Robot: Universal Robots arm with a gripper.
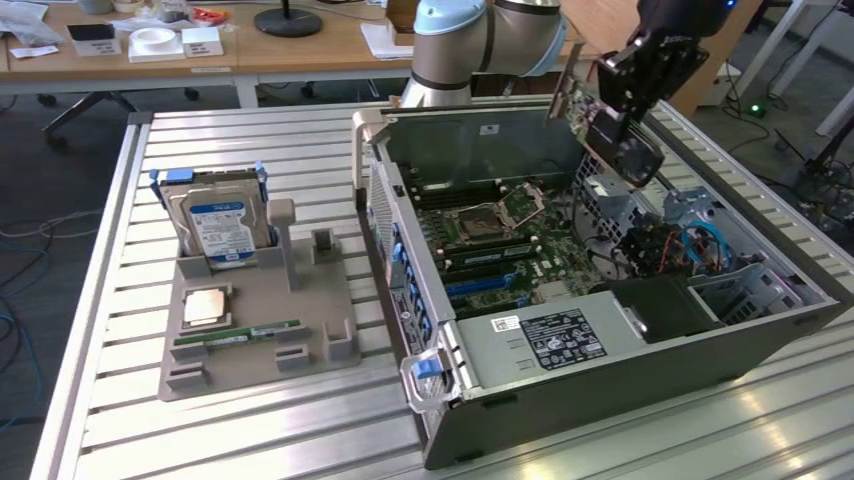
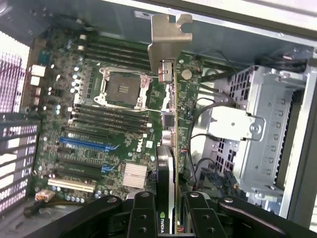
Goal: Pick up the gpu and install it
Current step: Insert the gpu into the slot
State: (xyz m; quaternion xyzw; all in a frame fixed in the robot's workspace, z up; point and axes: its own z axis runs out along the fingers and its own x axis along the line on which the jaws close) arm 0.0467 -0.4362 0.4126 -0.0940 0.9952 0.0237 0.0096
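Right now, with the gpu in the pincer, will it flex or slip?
Probably stiff: the gpu juts straight from the pincer without sagging. Likely fragile, since bare board components are exposed. Its thin edge might twist in the grip.

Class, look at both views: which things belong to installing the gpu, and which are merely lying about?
Belong to the job:
- gpu, clamped in the gripper
- open computer case
- motherboard with its blue slots

Lying about:
- hard drive
- memory stick
- processor chip
- grey holder they sit on
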